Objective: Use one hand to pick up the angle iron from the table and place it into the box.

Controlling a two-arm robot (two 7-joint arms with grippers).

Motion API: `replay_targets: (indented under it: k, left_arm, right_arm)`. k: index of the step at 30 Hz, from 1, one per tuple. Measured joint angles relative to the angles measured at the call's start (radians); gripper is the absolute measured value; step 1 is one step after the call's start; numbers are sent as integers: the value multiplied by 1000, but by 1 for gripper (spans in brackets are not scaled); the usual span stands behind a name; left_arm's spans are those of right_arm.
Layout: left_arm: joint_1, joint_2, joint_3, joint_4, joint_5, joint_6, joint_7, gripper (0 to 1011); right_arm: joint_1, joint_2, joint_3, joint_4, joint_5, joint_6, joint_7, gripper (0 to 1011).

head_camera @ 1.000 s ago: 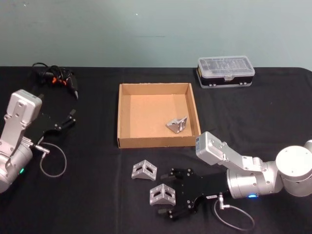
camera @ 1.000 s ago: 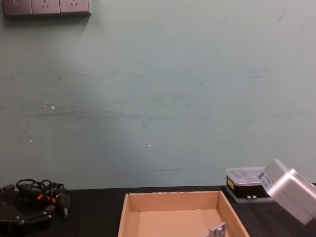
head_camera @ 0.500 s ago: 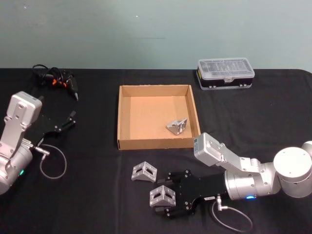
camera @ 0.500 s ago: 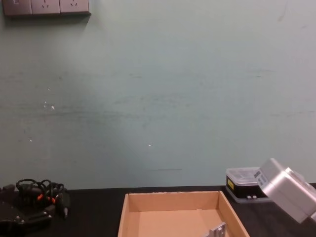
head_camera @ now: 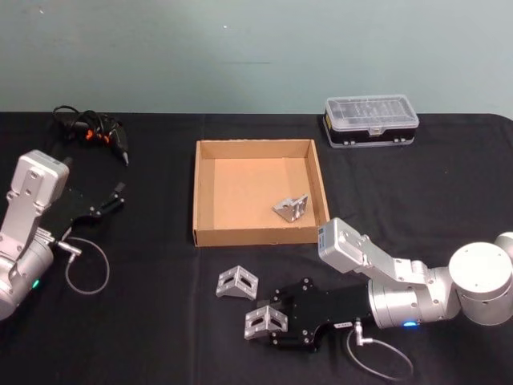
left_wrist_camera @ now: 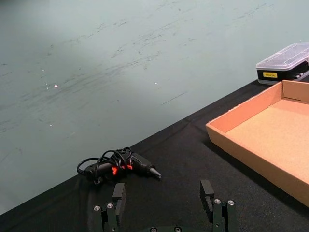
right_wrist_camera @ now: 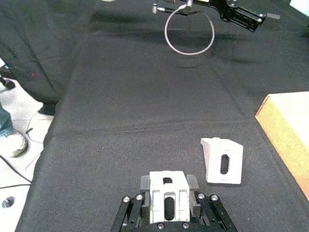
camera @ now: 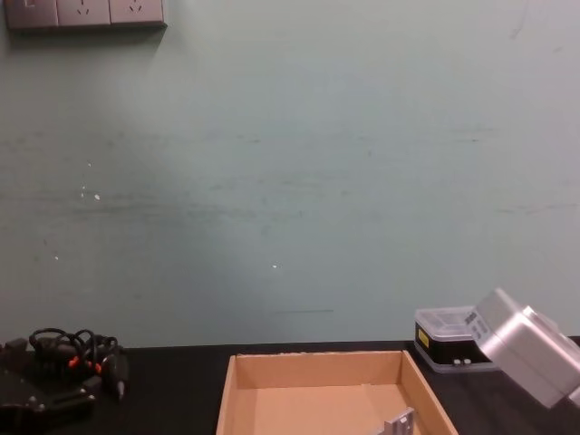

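the right pincer [head_camera: 269, 323] is shut tight on an angle iron [right_wrist_camera: 167, 192] near the box [head_camera: 203, 192], and the left pincer [left_wrist_camera: 162, 188] sits open over the black bench [head_camera: 160, 337].

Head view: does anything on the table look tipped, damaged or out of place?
Nothing stands out. The box sits square and intact with one angle iron inside; a second angle iron lies on the table before it, and the right tool grips a third angle iron. The left tool is parked open at the left.
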Motion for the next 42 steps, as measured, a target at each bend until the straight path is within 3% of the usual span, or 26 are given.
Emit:
replay_targets:
  k: [9, 12, 16, 19, 23, 26, 30, 35, 42]
  left_arm:
    - [0, 0, 0, 0, 0, 0, 0, 1012]
    - [0, 0, 0, 0, 0, 0, 0, 1011]
    - [0, 0, 0, 0, 0, 0, 0, 1011]
    - [0, 0, 0, 0, 0, 0, 0, 1011]
    - [0, 0, 0, 0, 0, 0, 0, 1011]
    - [0, 0, 0, 0, 0, 0, 0, 1011]
    - [0, 0, 0, 0, 0, 0, 0, 1011]
    - [0, 0, 0, 0, 0, 0, 0, 1011]
    - [0, 0, 0, 0, 0, 0, 0, 1011]
  right_arm:
    - [-24, 17, 26, -51, 7, 1, -45, 450]
    - [-47, 31, 56, -93, 19, 3, -86, 450]
    - [-90, 54, 121, -161, 41, 18, -174, 450]
    - [-135, 70, 192, -224, 55, 25, -269, 450]
    - [-163, 72, 251, -261, 59, 30, -350, 450]
    - [-168, 65, 273, -268, 59, 33, -378, 450]
    - [-162, 37, 296, -263, 47, 42, -411, 450]
    - [-138, -8, 297, -229, 24, 56, -433, 450]
    - [-69, -110, 259, -122, -39, 90, -457, 450]
